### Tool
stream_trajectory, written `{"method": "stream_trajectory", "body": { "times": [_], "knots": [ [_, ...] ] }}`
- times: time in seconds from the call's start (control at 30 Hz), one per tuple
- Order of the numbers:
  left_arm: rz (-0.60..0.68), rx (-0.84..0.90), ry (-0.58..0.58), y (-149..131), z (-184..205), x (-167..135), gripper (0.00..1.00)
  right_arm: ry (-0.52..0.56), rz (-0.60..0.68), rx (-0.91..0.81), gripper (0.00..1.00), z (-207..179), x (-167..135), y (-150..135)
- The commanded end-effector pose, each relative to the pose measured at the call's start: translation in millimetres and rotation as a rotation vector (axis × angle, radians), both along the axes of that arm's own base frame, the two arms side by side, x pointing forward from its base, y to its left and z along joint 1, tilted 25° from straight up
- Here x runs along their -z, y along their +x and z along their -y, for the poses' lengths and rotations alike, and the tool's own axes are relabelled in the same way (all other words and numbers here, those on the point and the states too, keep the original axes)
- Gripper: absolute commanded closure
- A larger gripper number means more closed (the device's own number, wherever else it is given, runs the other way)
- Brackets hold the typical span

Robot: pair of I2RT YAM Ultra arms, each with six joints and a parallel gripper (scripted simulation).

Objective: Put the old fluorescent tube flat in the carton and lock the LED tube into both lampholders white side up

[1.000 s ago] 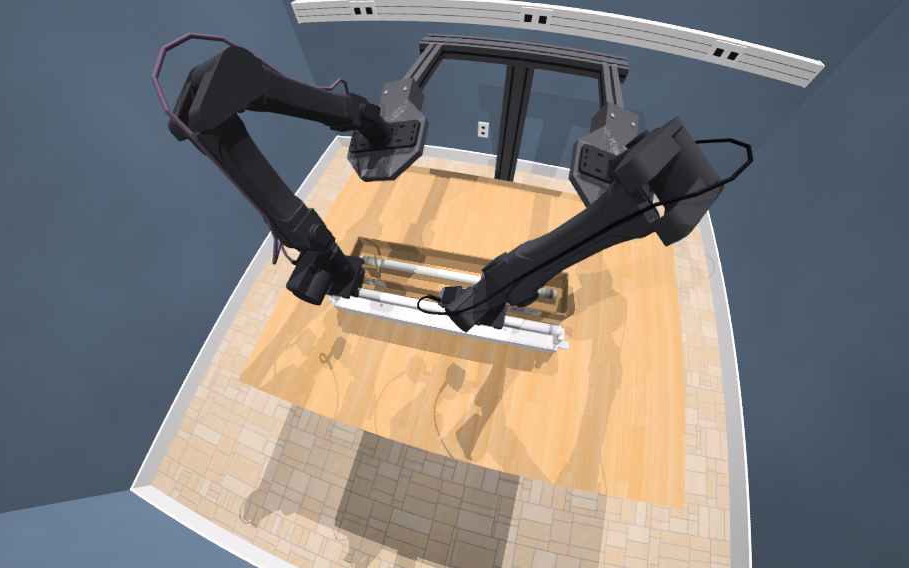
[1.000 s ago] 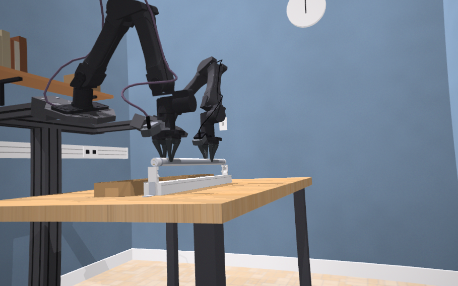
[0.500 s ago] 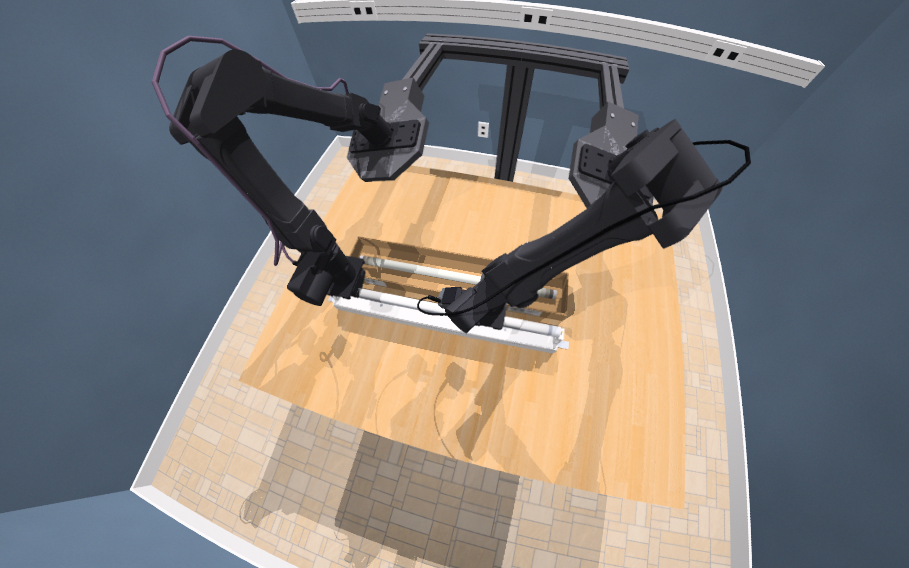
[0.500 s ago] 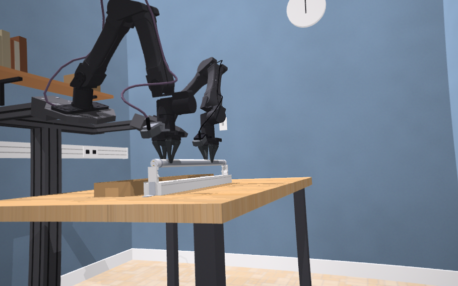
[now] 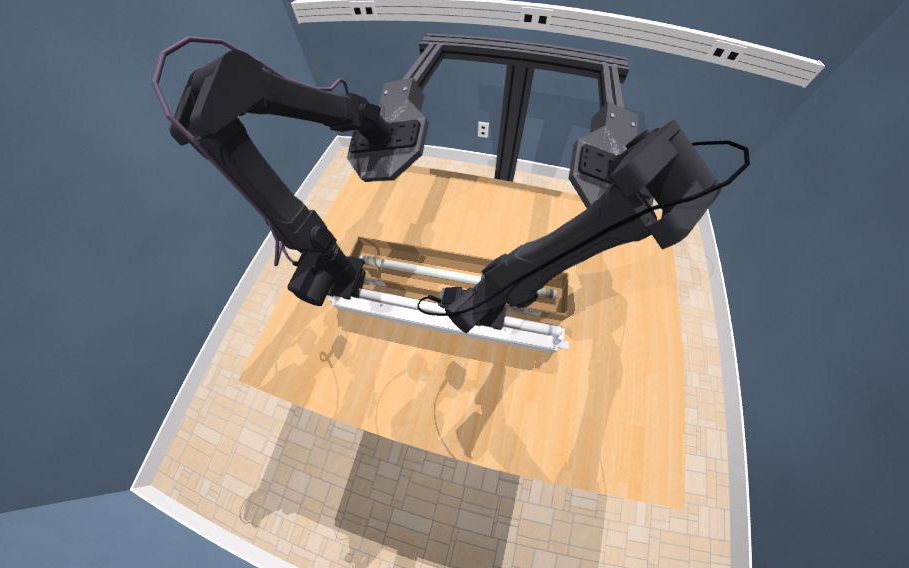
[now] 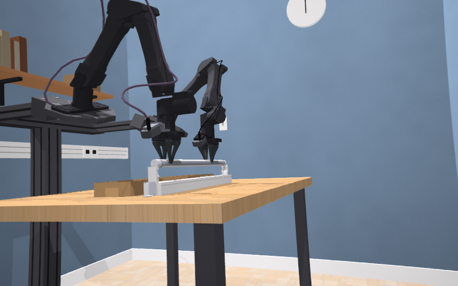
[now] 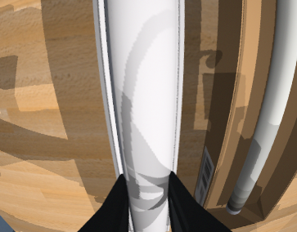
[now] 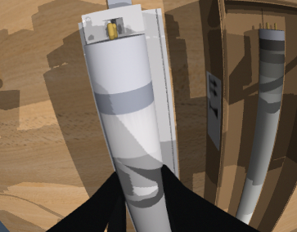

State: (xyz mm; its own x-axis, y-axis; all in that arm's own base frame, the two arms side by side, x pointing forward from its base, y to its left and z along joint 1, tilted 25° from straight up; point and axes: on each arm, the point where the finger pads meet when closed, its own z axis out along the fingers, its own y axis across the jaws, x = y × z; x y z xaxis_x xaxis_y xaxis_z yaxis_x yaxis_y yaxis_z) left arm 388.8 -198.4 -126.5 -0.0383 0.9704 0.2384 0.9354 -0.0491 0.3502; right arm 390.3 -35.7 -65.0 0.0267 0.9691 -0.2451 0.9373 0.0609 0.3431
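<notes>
Left tool point(image 5: 480, 316) point(image 6: 208, 160) point(image 7: 148, 176) and right tool point(image 5: 355, 287) point(image 6: 168, 160) point(image 8: 141, 176) both clamped on white tube point(image 5: 401, 301) point(image 6: 191, 162) point(image 7: 150, 102) point(image 8: 126, 127), above fixture point(image 5: 436, 326) point(image 6: 191, 185) point(image 8: 164, 94). Top view: carton point(image 5: 401, 246) point(image 6: 111, 188) point(image 7: 250, 45) sits near the centre, second tube point(image 5: 436, 270) point(image 7: 280, 82) point(image 8: 267, 135) inside.
</notes>
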Motion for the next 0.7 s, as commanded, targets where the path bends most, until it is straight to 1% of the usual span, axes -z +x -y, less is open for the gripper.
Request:
{"method": "stream_trajectory", "body": {
  "times": [0.0, 0.07, 0.13, 0.2, 0.23, 0.27, 0.33, 0.4, 0.47, 0.5, 0.53, 0.6, 0.67],
  "knots": [
    [0.013, 0.009, -0.019, 7, 5, 1, 0.89, 0.003, 0.032, -0.006, 0.89, 0, -3, 14],
    [0.011, 0.013, -0.018, 8, 7, -4, 0.89, 0.002, 0.026, -0.008, 0.89, -3, -4, 8],
    [0.018, 0.020, -0.023, 9, 11, 1, 0.89, -0.008, 0.016, 0.000, 0.89, 2, 3, 9],
    [-0.015, 0.012, 0.001, -1, 0, 6, 0.89, 0.003, 0.023, -0.007, 0.89, -2, -4, 11],
    [-0.022, 0.018, 0.007, -4, 1, 6, 0.89, 0.006, 0.022, -0.013, 0.89, -4, -8, 11],
    [-0.004, 0.016, -0.007, 2, 4, 0, 0.89, 0.004, 0.038, -0.011, 0.89, -2, -8, 16],
    [0.005, 0.009, -0.013, 6, 3, 3, 0.89, -0.001, 0.013, -0.001, 0.89, 1, 5, 8],
    [-0.015, 0.022, 0.001, -1, 5, 6, 0.89, 0.001, 0.023, 0.002, 0.89, 1, -5, 9],
    [-0.015, 0.022, 0.001, -1, 5, 6, 0.89, 0.001, 0.023, 0.002, 0.89, 1, -5, 9],
    [0.009, 0.018, -0.017, 4, 7, -6, 0.89, -0.002, 0.014, 0.000, 0.89, 1, -3, 5],
    [0.021, 0.026, -0.026, 8, 13, -13, 0.89, -0.007, 0.034, 0.007, 0.89, 5, -9, 13],
    [0.018, 0.023, -0.023, 9, 12, -6, 0.89, -0.007, 0.034, 0.001, 0.89, 3, -5, 14],
    [-0.018, 0.019, 0.004, -3, 1, 9, 0.89, -0.003, 0.028, -0.013, 0.89, -2, 1, 15]
  ]
}}
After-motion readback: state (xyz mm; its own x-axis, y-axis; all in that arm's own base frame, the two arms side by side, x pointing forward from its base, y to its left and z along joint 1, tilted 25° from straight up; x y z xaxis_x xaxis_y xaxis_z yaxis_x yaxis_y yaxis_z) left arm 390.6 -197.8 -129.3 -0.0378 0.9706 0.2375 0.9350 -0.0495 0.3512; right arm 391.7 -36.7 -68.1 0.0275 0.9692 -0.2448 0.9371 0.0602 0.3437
